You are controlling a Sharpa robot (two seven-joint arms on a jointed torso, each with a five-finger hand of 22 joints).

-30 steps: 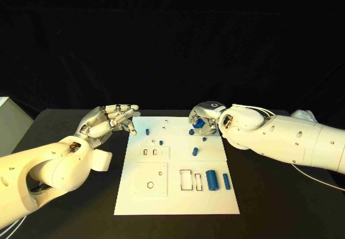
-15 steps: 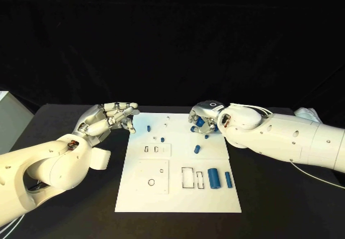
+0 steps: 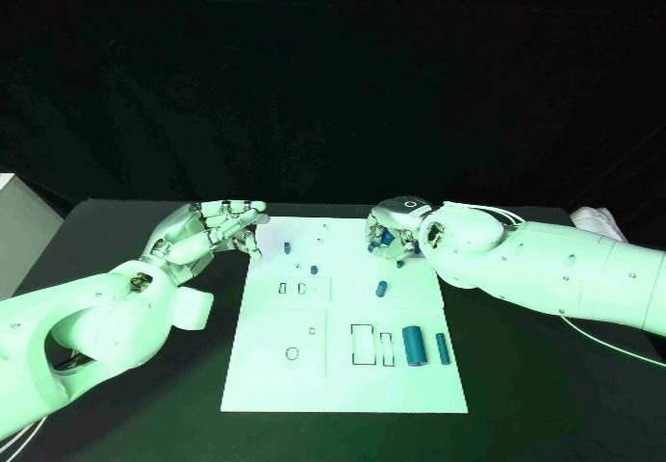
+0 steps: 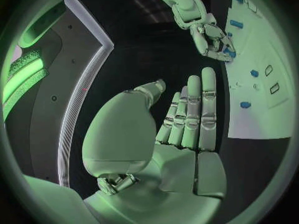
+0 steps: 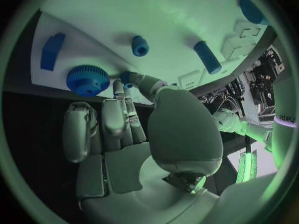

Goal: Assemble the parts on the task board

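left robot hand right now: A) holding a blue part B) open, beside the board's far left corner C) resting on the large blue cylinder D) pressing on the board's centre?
B: the silver left robot hand has its fingers spread and empty, beside the far left corner of the white task board.

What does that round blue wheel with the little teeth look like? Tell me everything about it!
The blue gear is a small round disc with fine teeth all around its rim and a flat top, plastic by the look of it. It lies flat near the edge of the white task board, next to a blue block. The right hand has its fingertips close beside it; whether they touch it I cannot tell.
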